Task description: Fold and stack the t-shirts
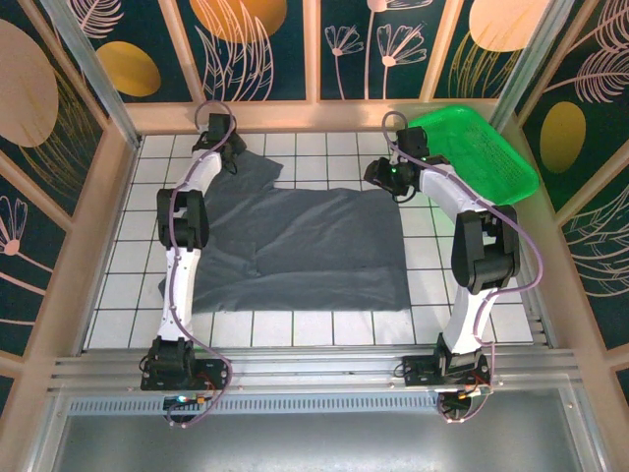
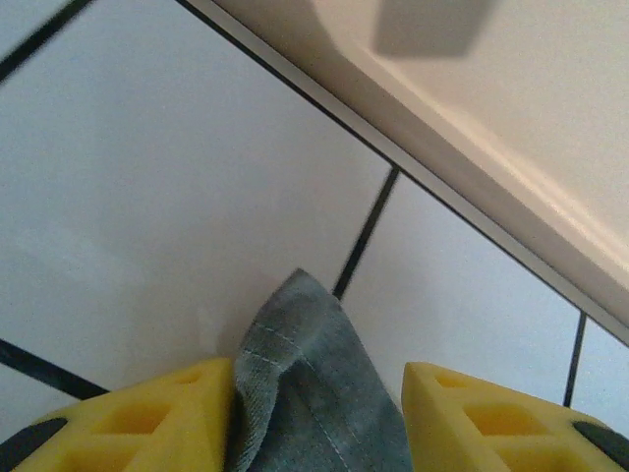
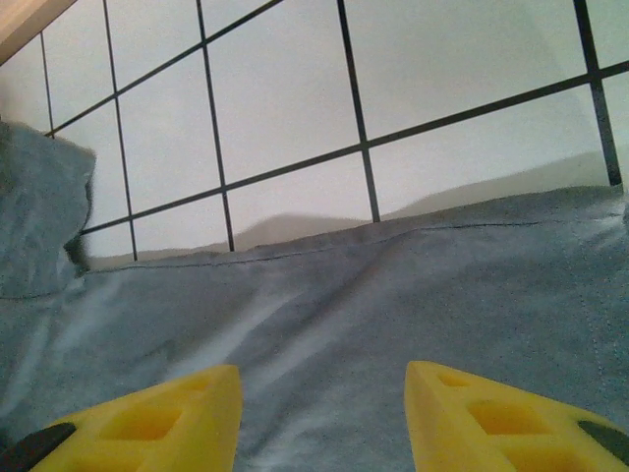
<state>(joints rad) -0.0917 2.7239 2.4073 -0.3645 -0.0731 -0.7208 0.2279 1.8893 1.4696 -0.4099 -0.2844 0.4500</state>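
Note:
A single dark grey t-shirt [image 1: 314, 246] lies spread flat on the white tiled table, one sleeve reaching toward the back left. My left gripper [image 1: 228, 155] sits at that sleeve. In the left wrist view a hemmed corner of the t-shirt [image 2: 295, 344] stands between the yellow fingers [image 2: 177, 413]; it touches the left finger, with a gap to the right one, so the left gripper [image 2: 316, 382] is open. My right gripper [image 1: 376, 175] hovers over the shirt's back right corner. In the right wrist view the right gripper [image 3: 322, 379] is open above flat cloth [image 3: 393, 295], holding nothing.
A bright green mesh basket [image 1: 482, 147] rests tilted at the back right corner. A wooden rim [image 2: 472, 147] borders the table just beyond the left gripper. Bare tiles [image 1: 324, 157] lie behind the shirt, between the two grippers.

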